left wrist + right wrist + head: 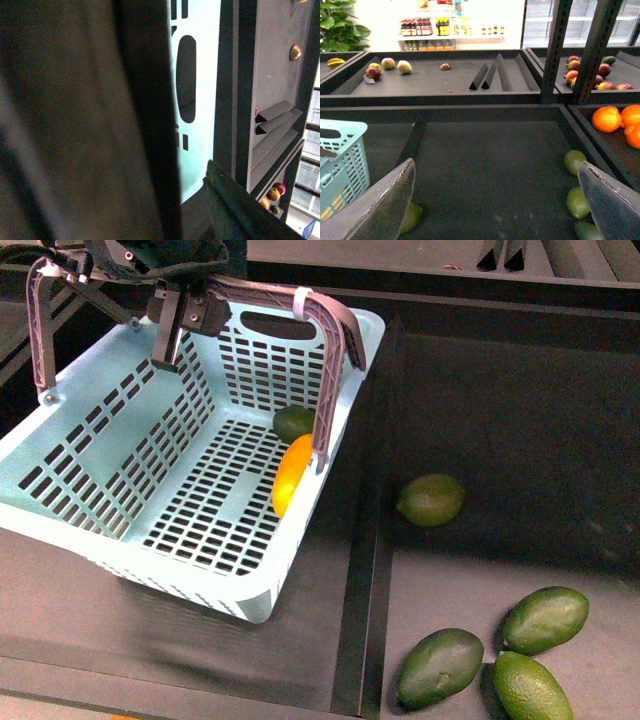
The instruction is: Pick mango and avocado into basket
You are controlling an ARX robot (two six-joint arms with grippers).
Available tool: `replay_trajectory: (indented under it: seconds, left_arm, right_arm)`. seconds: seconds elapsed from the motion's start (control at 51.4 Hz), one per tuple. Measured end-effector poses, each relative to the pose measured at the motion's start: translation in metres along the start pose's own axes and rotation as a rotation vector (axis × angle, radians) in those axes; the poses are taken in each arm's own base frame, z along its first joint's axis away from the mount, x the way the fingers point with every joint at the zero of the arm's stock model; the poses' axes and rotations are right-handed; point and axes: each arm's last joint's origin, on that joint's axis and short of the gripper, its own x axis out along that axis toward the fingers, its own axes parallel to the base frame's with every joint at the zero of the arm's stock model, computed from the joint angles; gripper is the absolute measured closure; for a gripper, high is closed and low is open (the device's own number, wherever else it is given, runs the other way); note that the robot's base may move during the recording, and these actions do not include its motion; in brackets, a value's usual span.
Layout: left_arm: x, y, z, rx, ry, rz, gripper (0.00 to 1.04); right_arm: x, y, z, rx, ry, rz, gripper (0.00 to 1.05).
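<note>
Seen from the front, the dark bin was dimly lit while the basket (120, 490) looked pale and evenly bright, casting a soft shadow beneath its near corner. The picture was slightly grainy, with the arm above the basket blurred. The left wrist picture was mostly filled by a dark, out-of-focus shape pressed close to the lens; beyond it the basket's wall glowed washed-out. In the right wrist picture, the shop shelves (445, 35) behind the bins were overexposed, and the near fingers (375, 210) were soft.
</note>
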Motion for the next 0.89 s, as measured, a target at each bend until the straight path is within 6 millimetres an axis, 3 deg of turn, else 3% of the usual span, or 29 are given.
replay_trajectory:
  seconds: [0.156, 0.272, 0.331, 0.642, 0.817, 0.895]
  left_arm:
    - [-0.007, -0.002, 0.0, -0.022, -0.005, -0.008, 0.41]
    - [-0.027, -0.006, 0.002, -0.055, -0.022, -0.039, 0.14]
    - [-0.036, -0.007, 0.003, -0.067, -0.03, -0.051, 0.07]
    - [-0.105, 0.013, 0.019, -0.09, -0.083, 0.029, 0.08]
    - [-0.11, 0.012, 0.021, -0.081, -0.099, 0.01, 0.08]
    - [-0.104, 0.03, 0.025, 0.226, -0.249, -0.235, 0.24]
  right_arm:
    - [0.0, 0.0, 0.0, 0.0, 0.0, 0.0, 0.09]
    - [0.0, 0.0, 0.0, 0.0, 0.0, 0.0, 0.09]
    - [0.0, 0.0, 0.0, 0.0, 0.0, 0.0, 0.09]
    - [0.0, 0.0, 0.0, 0.0, 0.0, 0.0, 0.09]
    - [0.0, 0.0, 0.0, 0.0, 0.0, 0.0, 0.09]
    - [0.0, 0.0, 0.0, 0.0, 0.0, 0.0, 0.09]
